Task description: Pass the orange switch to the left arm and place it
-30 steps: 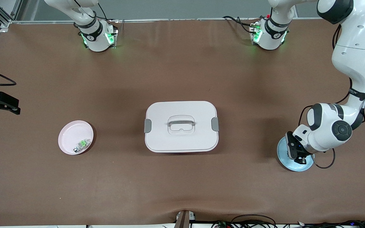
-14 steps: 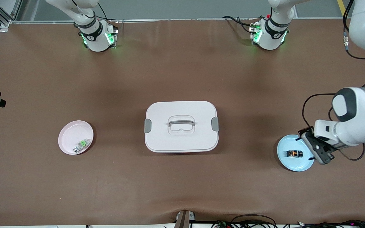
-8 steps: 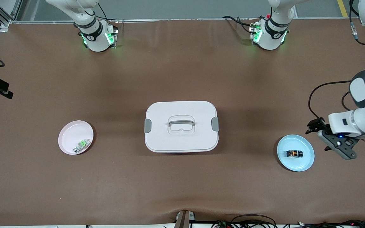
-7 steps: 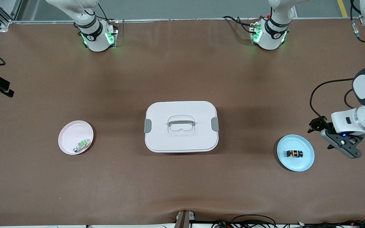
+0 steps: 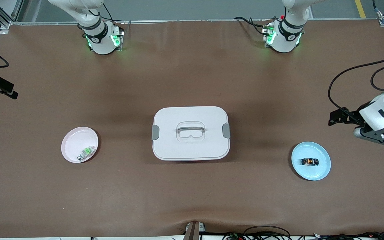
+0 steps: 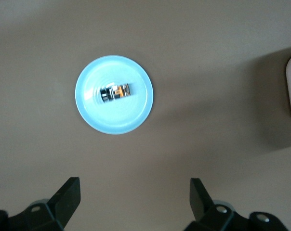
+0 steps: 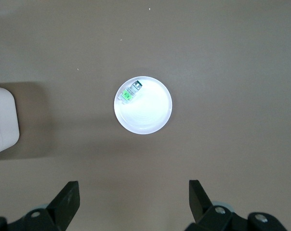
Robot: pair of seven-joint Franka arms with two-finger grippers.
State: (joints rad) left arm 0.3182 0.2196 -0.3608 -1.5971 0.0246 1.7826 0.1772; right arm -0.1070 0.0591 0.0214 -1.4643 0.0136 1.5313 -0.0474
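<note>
Orange-banded and black, the orange switch (image 5: pixel 309 162) lies flat in the blue plate (image 5: pixel 322 170) I see at the left arm's end of the table, its long axis running along the table's length. Bare brown mat rings the plate. The box (image 5: pixel 191 133) sits mid-table, well apart. My left gripper (image 6: pixel 133 204) hangs empty, jaws spread, over the mat beside the plate. The right gripper (image 7: pixel 133 204) waits spread high over the table, off to the side of the pink plate (image 7: pixel 152 113).
</note>
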